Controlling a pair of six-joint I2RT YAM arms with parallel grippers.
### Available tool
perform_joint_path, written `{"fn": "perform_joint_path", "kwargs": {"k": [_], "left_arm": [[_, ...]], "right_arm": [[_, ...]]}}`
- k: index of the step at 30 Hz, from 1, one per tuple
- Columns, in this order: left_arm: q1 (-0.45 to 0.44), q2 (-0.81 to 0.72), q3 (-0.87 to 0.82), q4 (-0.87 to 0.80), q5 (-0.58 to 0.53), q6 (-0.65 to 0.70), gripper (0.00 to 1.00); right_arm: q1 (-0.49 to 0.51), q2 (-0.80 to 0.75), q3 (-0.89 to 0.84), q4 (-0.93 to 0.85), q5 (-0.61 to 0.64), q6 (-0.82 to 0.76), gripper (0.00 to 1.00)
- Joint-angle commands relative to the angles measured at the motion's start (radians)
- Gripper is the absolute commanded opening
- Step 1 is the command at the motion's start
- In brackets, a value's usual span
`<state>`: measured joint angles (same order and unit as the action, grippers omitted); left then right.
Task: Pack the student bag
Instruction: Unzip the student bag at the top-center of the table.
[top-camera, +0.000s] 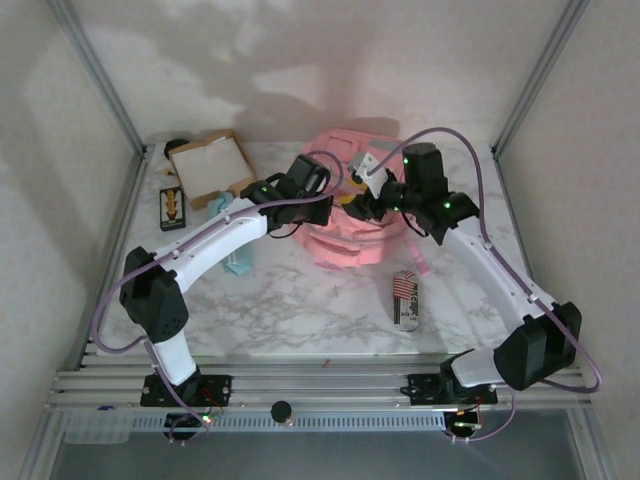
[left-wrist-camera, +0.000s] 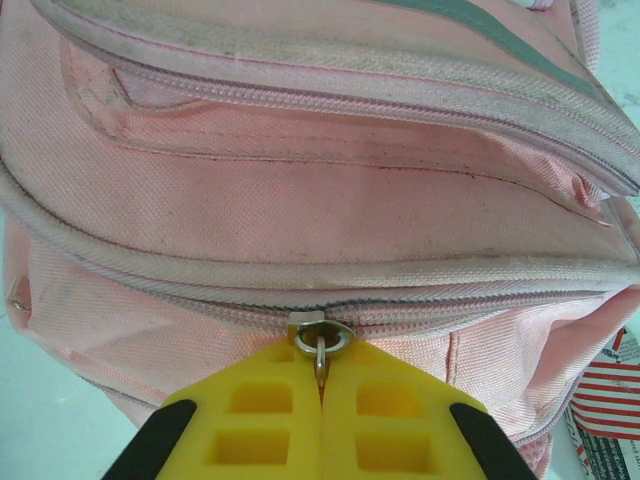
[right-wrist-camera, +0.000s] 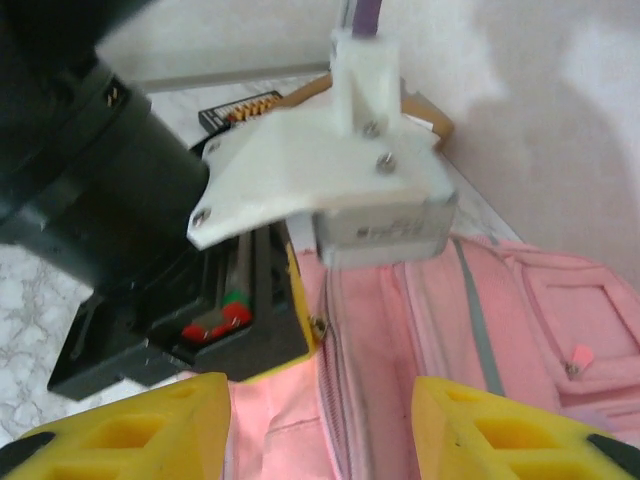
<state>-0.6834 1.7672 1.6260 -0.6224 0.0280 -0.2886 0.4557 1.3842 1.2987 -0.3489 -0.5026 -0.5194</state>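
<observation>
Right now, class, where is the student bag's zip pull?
In the left wrist view, the zip pull sits low centre on the student bag, pinched in the shut jaws of the left gripper.

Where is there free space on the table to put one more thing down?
The table is bare in front of the bag, between the left arm and the striped pack. The back is crowded: box, bag and both arms.

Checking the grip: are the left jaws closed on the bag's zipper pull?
Yes, the left jaws' yellow pads are pressed together on the metal zipper pull.
</observation>
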Motion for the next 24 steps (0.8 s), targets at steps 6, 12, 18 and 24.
{"fn": "perform_joint_path", "kwargs": {"k": [6, 12, 18, 24], "left_arm": [[0.013, -0.034, -0.003, 0.079, 0.020, 0.013, 0.00], [0.014, -0.028, 0.001, 0.079, 0.022, 0.012, 0.00], [0.014, -0.031, -0.001, 0.079, 0.027, 0.006, 0.00], [0.014, -0.034, -0.007, 0.073, 0.014, 0.006, 0.00]], "right_arm": [[0.008, 0.061, -0.078, 0.053, 0.114, -0.028, 0.45], [0.011, 0.130, -0.039, 0.049, 0.114, -0.073, 0.42], [0.014, 0.188, -0.005, 0.058, 0.140, -0.113, 0.29], [0.014, 0.186, -0.008, 0.122, 0.212, -0.156, 0.09]]}}
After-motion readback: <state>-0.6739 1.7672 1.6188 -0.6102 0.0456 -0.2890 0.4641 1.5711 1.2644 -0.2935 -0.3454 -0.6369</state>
